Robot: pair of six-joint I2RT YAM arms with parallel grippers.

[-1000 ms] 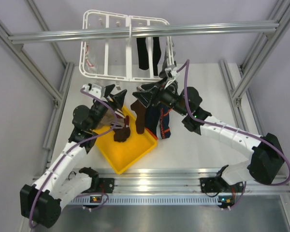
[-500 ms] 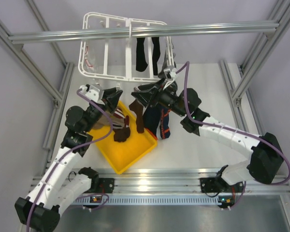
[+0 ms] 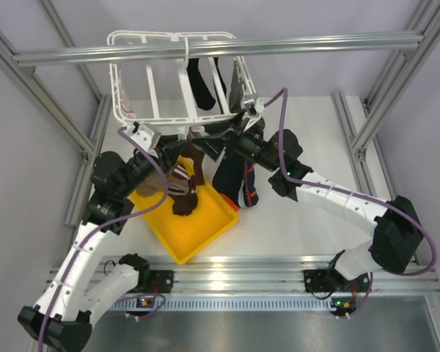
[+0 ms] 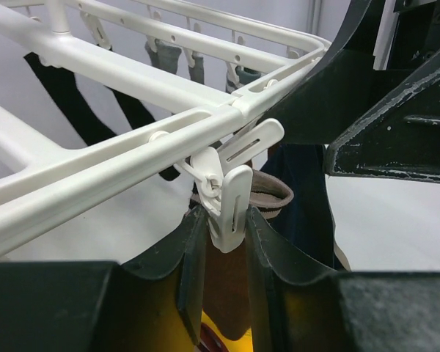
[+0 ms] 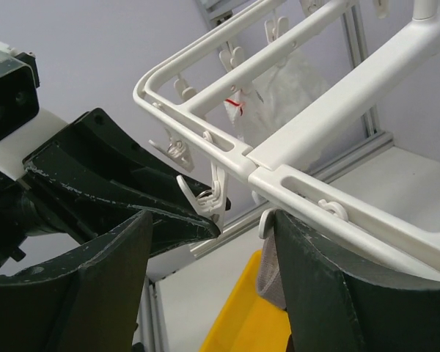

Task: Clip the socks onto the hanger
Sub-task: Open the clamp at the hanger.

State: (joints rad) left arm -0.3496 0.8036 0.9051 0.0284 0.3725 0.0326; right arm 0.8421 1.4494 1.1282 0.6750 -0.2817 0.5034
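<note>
Overhead, two black socks (image 3: 199, 86) hang from one hanger (image 3: 132, 110).

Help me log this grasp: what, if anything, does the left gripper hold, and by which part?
The left gripper pinches a white clip dangling from the hanger, one finger on each side of its lower end.
</note>
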